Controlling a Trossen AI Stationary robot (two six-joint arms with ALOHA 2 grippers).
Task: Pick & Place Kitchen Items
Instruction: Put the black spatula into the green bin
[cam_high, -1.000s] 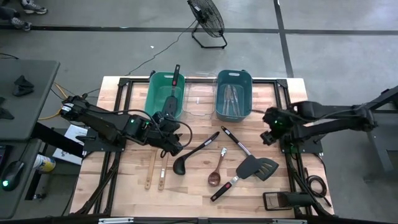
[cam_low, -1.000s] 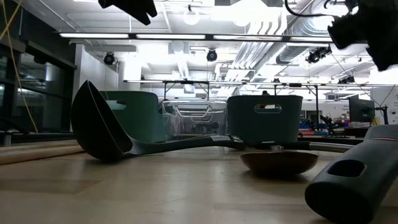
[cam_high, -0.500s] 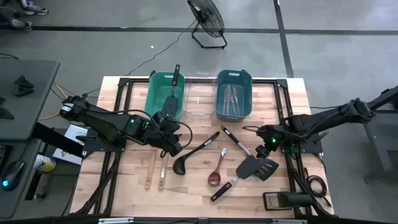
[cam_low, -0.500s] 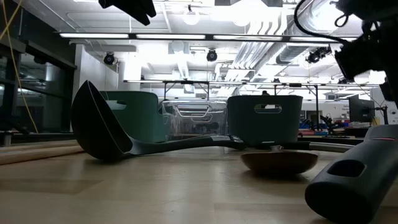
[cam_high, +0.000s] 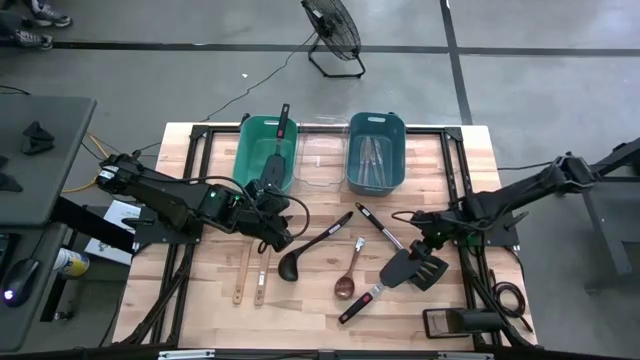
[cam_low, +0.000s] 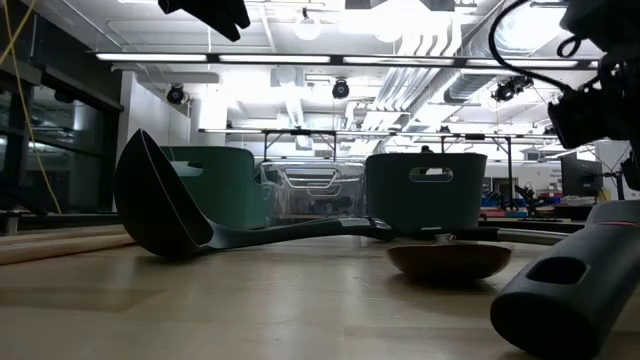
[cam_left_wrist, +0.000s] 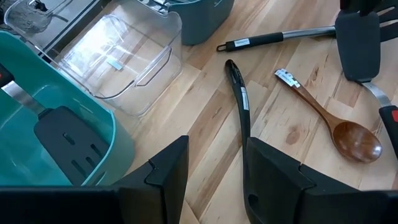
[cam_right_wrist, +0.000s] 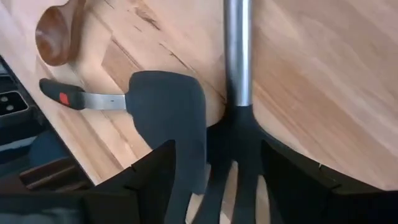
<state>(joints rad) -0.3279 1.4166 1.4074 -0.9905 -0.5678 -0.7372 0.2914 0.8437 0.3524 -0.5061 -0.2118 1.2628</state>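
Observation:
On the table lie a black ladle (cam_high: 312, 243), a wooden spoon (cam_high: 349, 272), a slotted black spatula (cam_high: 427, 269) with a steel handle (cam_right_wrist: 237, 50), and a black-and-red-handled spatula (cam_high: 362, 300) whose solid black head (cam_right_wrist: 166, 115) lies partly on the slotted head. Two wooden utensils (cam_high: 250, 275) lie at the near left. My right gripper (cam_high: 429, 245) hovers open just over the two spatula heads. In its wrist view my right gripper (cam_right_wrist: 217, 149) has one finger on either side of the slotted head's neck. My left gripper (cam_high: 280, 232) hangs open and empty above the table, left of the ladle.
A green bin (cam_high: 250, 165) holding a spatula, a clear bin (cam_high: 322, 160) and a blue bin (cam_high: 352, 160) with cutlery stand in a row at the far side. A black frame runs along the table's edges. Bare wood lies at the near middle.
My right gripper has come down and toward the table's near edge, from beside the right frame rail to just over the two spatula heads. The utensils and my left arm have stayed where they were.

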